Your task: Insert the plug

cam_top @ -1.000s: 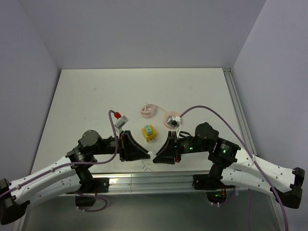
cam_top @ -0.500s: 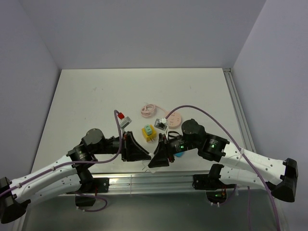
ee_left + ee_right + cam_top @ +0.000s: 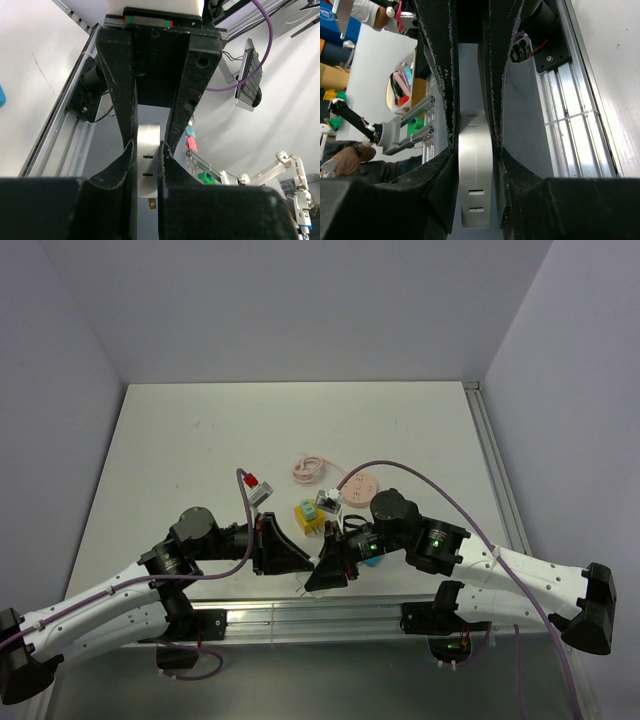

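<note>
The left end effector [image 3: 306,562] and the right end effector [image 3: 312,582] point at each other with their tips close together, high over the surface [image 3: 180,440]. Each is narrow, its fingers drawn nearly together. The yellow plug [image 3: 308,515] sits on the surface just beyond both tips, untouched. The pink round socket [image 3: 362,483] lies farther beyond the right end effector, with its coiled cable [image 3: 310,468] beside it.

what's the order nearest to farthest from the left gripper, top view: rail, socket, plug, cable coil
1. yellow plug, just beyond the left gripper
2. pink socket and cable coil, farther back, too close to call
3. rail, far right
</note>
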Robot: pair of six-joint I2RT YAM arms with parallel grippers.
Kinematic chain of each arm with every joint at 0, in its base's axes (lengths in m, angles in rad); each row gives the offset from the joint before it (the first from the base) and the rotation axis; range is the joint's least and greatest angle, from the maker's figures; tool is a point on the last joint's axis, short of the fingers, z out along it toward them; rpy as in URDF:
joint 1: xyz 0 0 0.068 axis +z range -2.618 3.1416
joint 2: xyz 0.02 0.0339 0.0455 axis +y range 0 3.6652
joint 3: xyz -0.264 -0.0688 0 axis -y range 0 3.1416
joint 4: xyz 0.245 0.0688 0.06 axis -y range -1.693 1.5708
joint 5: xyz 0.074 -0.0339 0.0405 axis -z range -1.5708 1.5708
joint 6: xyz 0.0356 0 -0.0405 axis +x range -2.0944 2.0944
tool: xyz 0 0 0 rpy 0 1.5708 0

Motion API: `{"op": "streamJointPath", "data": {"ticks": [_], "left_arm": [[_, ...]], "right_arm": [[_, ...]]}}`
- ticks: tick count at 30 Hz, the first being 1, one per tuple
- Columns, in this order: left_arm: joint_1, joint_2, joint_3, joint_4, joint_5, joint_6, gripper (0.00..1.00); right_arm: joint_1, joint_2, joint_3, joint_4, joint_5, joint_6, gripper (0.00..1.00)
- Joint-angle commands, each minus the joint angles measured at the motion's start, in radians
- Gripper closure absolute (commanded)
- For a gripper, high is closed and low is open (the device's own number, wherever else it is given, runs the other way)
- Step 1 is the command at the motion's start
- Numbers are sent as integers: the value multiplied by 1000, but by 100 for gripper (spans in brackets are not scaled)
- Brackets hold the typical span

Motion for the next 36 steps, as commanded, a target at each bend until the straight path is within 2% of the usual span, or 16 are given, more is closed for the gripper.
{"op": "streamJointPath", "data": {"ticks": [1, 8, 11, 13, 16, 17, 18, 20, 21, 22, 24, 26, 27, 28, 32, 36], "left_arm": [[-5, -10, 34, 44, -5, 19, 100], [-5, -10, 33, 47, -5, 18, 99], [-5, -8, 30, 56, 0, 13, 99], [-5, -10, 25, 59, 0, 13, 99], [-5, -13, 22, 61, 0, 14, 99], [-5, -13, 22, 55, 0, 21, 100], [-5, -16, 25, 44, -3, 25, 99], [-5, -30, 37, -37, -66, 40, 82], [-5, -56, 40, -66, -106, 54, 58], [-5, -73, 43, -100, -184, 62, 45], [-5, -129, 50, -192, -275, 83, 28], [-5, -193, 54, -285, -402, 96, 23], [-5, -215, 62, -313, -443, 97, 10], [-5, -237, 66, -341, -492, 97, 1], [-5, -362, 77, -470, -718, 74, 0], [-5, -442, 57, -494, -755, 73, 1]], "right_arm": [[17, 6, 52, 35, -16, -10, 62], [23, 10, 45, 49, -20, 0, 68], [23, 15, 49, 49, -14, -3, 78], [23, 20, 51, 53, -16, -1, 80], [26, 30, 49, 69, -30, 5, 92], [28, 33, 52, 67, -22, 0, 100], [29, 30, 52, 61, -8, -1, 100], [32, 20, 36, 63, 30, 6, 100], [32, 3, 32, 53, 56, 3, 100], [31, -3, 29, 40, 78, 2, 100], [32, -25, 22, 3, 147, -3, 100], [32, -37, 19, -31, 180, -3, 100], [29, -39, 22, -51, 238, -1, 100], [26, -39, 29, -74, 269, -1, 100], [-53, 18, 62, -228, 397, 11, 100], [-295, 108, 51, -257, 386, 28, 100]]}}
